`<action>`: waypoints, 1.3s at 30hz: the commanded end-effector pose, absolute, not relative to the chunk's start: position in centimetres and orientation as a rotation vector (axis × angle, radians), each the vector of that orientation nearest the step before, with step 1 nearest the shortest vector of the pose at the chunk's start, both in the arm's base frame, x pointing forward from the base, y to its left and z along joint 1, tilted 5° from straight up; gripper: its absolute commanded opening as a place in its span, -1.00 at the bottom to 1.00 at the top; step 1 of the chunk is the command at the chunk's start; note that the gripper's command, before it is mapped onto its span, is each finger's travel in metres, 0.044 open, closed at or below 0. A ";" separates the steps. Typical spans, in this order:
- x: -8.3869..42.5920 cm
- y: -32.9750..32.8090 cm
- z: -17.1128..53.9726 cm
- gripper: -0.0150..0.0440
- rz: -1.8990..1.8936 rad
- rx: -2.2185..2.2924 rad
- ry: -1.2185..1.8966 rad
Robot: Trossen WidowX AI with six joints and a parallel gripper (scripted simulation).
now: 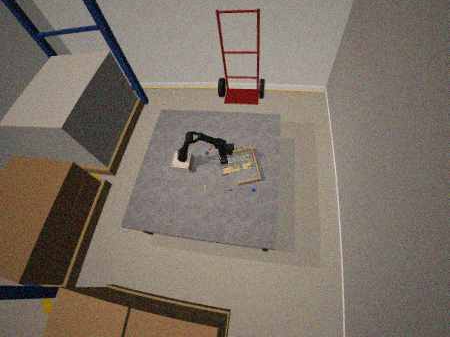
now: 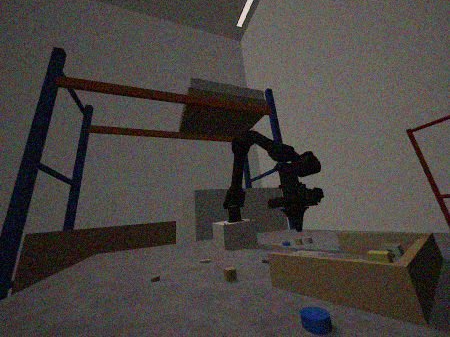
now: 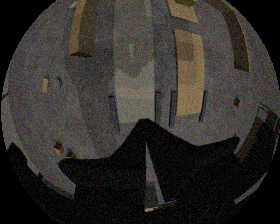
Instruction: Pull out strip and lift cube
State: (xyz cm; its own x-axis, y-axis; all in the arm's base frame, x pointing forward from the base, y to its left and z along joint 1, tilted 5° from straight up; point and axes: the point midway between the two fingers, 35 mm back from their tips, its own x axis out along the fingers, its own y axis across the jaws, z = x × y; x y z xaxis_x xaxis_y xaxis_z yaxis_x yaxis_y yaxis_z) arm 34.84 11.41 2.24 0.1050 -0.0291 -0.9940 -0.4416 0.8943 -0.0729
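Fingers (image 2: pixel 298 225) clenched, nothing between; pale strip (image 3: pixel 135 95) just ahead, tan strip (image 3: pixel 191 95) beside it.

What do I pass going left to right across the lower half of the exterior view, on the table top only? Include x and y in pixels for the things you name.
Small dark piece (image 2: pixel 155 278) → orange-tan cylinder (image 2: pixel 230 274) (image 1: pixel 229 189) → blue disc (image 2: pixel 316 320) (image 1: pixel 254 190) → yellow block (image 2: pixel 378 256)
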 end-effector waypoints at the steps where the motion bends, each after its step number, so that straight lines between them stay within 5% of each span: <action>1: 34.8 11.5 1.4 -0.49 0.324 -0.399 1.451; 39: 34.8 11.4 -3.6 -0.49 0.324 -0.400 1.451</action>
